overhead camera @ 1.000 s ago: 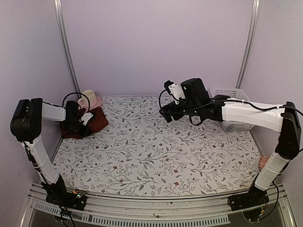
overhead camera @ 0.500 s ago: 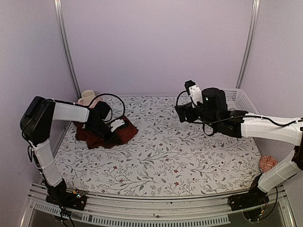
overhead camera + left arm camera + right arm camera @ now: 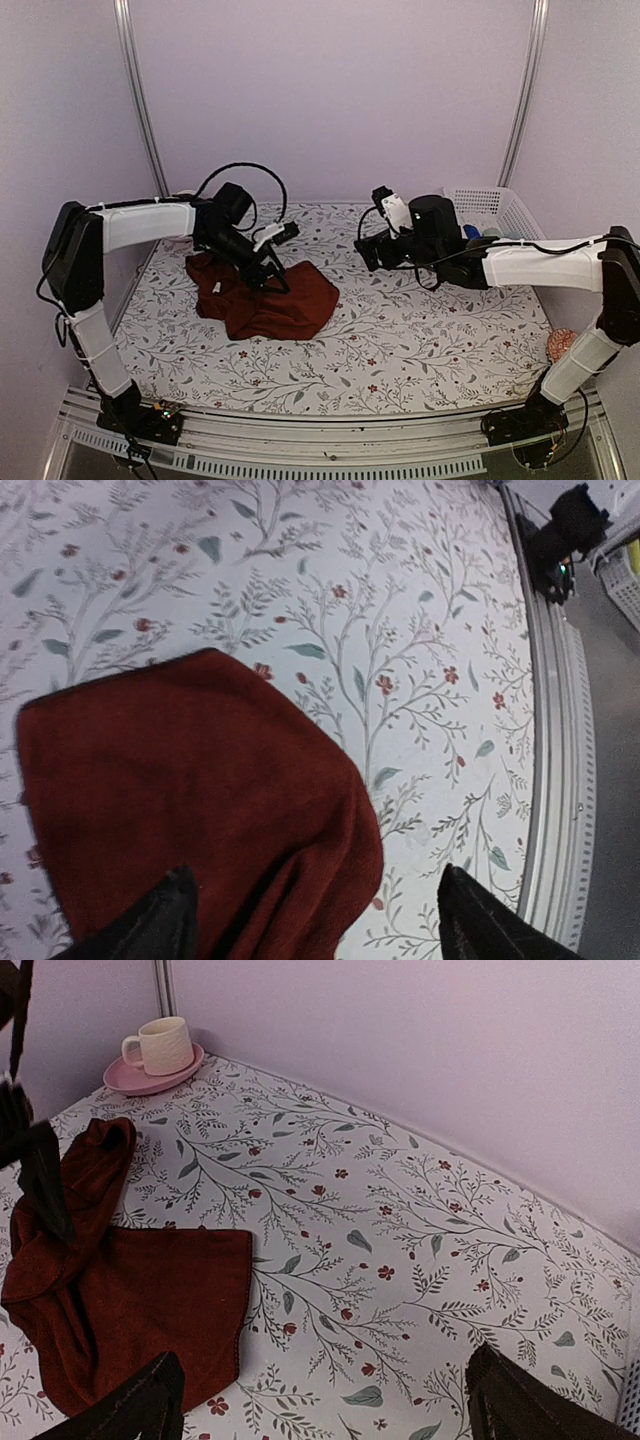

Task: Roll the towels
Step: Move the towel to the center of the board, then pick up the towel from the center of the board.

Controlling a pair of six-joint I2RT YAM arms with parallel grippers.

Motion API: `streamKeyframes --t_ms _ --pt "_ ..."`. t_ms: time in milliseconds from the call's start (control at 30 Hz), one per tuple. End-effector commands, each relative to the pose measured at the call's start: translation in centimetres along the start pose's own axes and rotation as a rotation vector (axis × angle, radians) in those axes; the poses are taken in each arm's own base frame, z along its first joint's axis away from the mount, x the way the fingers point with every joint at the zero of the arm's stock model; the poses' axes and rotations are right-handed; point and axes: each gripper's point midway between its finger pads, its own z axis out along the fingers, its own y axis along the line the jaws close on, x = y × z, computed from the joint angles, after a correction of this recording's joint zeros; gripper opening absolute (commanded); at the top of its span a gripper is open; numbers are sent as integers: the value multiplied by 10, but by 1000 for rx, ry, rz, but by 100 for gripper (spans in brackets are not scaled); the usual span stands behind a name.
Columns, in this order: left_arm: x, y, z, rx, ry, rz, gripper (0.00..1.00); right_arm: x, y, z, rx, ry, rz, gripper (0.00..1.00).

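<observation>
The left claw [image 3: 272, 272] stands wide open with nothing in its grip: in the left wrist view its two dark fingers [image 3: 150, 928] sit far apart at the bottom edge, and the maroon towel [image 3: 180, 780] lies loose below and between them. The claw tilts down over the towel's far part; I cannot tell whether the fingertips touch the cloth. Behind it the wrist bends downward. The white forearm runs almost level from the tall elbow at the left wall, and the upper arm drops from there to its base at the near left corner. The maroon towel [image 3: 275, 305] lies unrolled and rumpled on the floral tabletop [image 3: 400, 340], left of centre. One flatter part spreads toward the middle, and a bunched, folded part trails back to the left. The right claw [image 3: 368, 250] is also fully open and empty. In the right wrist view its fingers [image 3: 130, 1405] frame the tabletop, with the towel [image 3: 120, 1290] off to the left, well apart from it. It hovers above the tabletop's middle and points left toward the towel. Its forearm stretches nearly level from an elbow at the right wall, above its base at the near right corner. A white basket [image 3: 490, 200] stands at the far right behind this arm. A cream cup [image 3: 160, 1045] on a pink saucer [image 3: 150, 1080] sits in the far left corner.
</observation>
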Motion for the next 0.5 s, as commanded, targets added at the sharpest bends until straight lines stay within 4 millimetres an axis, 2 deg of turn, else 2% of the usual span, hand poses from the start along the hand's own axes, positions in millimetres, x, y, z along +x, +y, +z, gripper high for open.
streamKeyframes --t_ms 0,100,233,333,467 --pt "-14 57 -87 -237 -154 -100 88 8 18 27 -71 80 -14 99" --pt "10 99 -127 -443 -157 -178 93 18 27 47 -96 141 -21 99" --pt "59 139 -163 -660 -97 -287 95 25 36 73 -115 205 -39 99" --pt "87 150 -174 -742 -55 -279 95 34 44 94 -136 253 -49 99" --pt "113 159 -174 -815 14 -201 91 36 50 116 -143 292 -44 99"
